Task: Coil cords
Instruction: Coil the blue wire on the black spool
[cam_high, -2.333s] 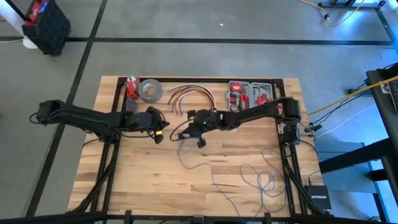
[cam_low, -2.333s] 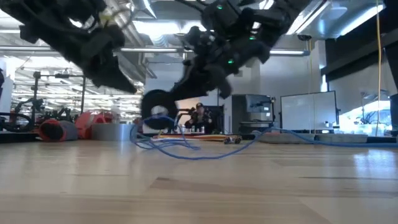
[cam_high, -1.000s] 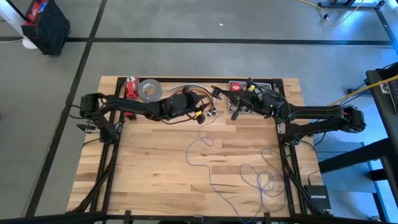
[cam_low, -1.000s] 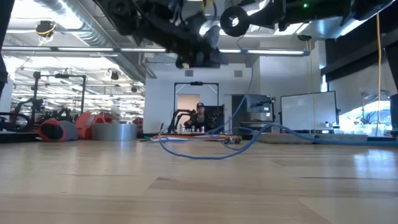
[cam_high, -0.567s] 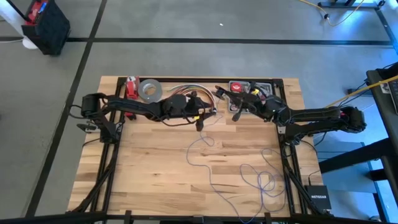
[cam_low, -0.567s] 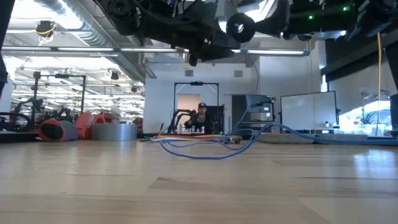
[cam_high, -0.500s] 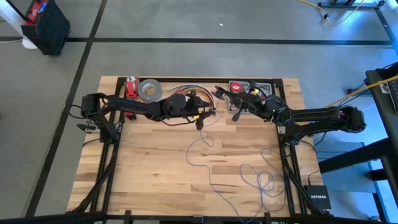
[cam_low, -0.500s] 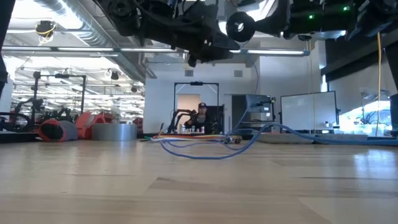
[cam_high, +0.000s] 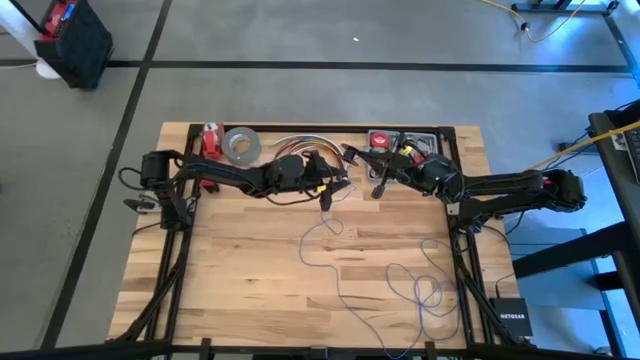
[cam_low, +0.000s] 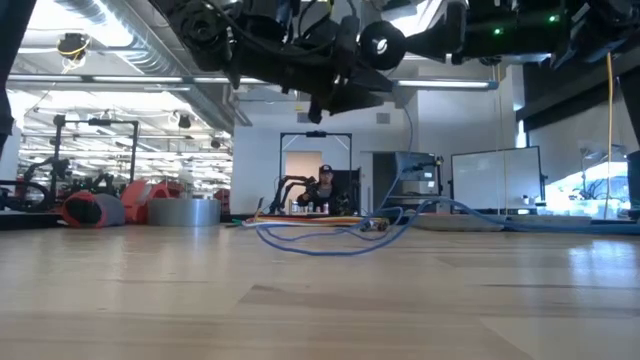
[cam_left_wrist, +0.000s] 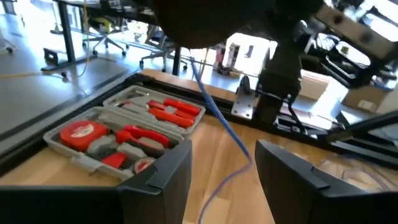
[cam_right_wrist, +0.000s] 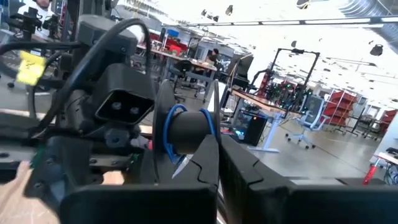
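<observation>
- The cords (cam_high: 340, 262), thin bluish-grey wire, lie in loose loops over the front right half of the table (cam_high: 230, 290); one strand rises from the loop near the table's middle up to the two grippers at the far side.
- The left gripper (cam_high: 326, 188) hangs above the far middle of the table, fingers spread apart; in the left wrist view the blue strand (cam_left_wrist: 219, 118) runs down through the gap between its two fingers (cam_left_wrist: 163, 177) without touching either, so nothing is gripped.
- The right gripper (cam_high: 377, 181) is just beside it, fingers clenched together; in the right wrist view a few turns of blue cord (cam_right_wrist: 172, 121) sit wound round a dark cylinder just past its fingertips (cam_right_wrist: 205, 152); whether the fingers pinch the wire I cannot tell.
- Against the picture of half a second ago, the left gripper has edged a little toward the right one and its shoulder end has shifted slightly; the right gripper sits about where it was; the loops on the table are unchanged.
- Along the far edge stand a red object (cam_high: 210, 140), a roll of grey tape (cam_high: 241, 145), an arched bundle of orange and white cables (cam_high: 300, 143) and the open tool case (cam_high: 428, 146); both grippers hang close to these.
- The near left part of the table is bare wood; the cord loops reach close to the right edge.
</observation>
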